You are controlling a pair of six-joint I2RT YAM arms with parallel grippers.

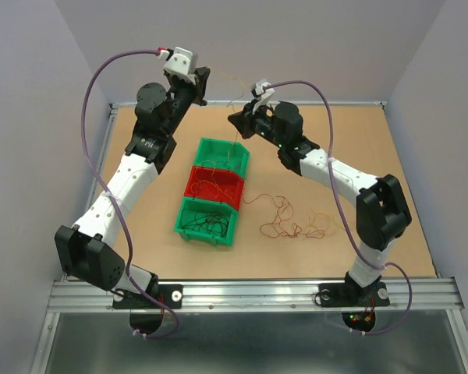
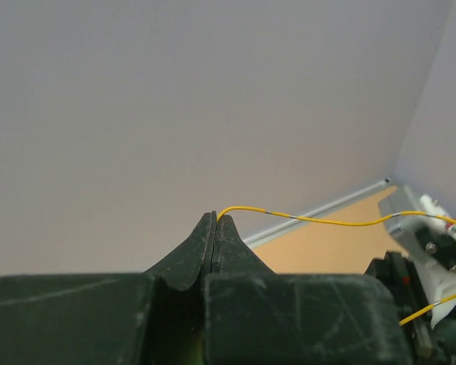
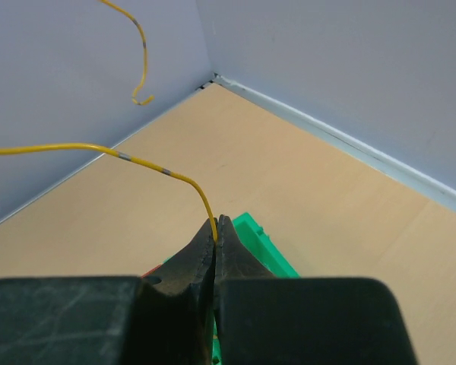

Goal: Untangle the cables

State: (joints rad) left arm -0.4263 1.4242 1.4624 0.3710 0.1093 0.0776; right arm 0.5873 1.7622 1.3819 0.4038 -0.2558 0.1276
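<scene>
The table (image 1: 374,156) is a tan, board-like surface with a pale metal rail (image 1: 257,294) along its near edge and plain grey-lilac walls (image 1: 296,47) closing it in on the other three sides. Both arms reach toward the far wall, raised above the board. The left gripper (image 2: 214,220) is pinched closed on a yellow cable (image 2: 327,221), which arcs from its tips across to the right arm; the right gripper (image 3: 216,224) is likewise clamped on a yellow strand of that kind, which rises from between its closed tips and curves off to the side, though in the overhead view the wire is too thin to follow, so I cannot be sure it is the same strand. Three small bins stand in a row left of centre: a green bin (image 1: 225,154) farthest, a red bin (image 1: 214,185) in the middle, another green bin (image 1: 208,220) nearest, each with thin wires inside. The remaining loose cables (image 1: 290,224), reddish and orange, lie in a curly tangle on the bare board just right of the bins.
</scene>
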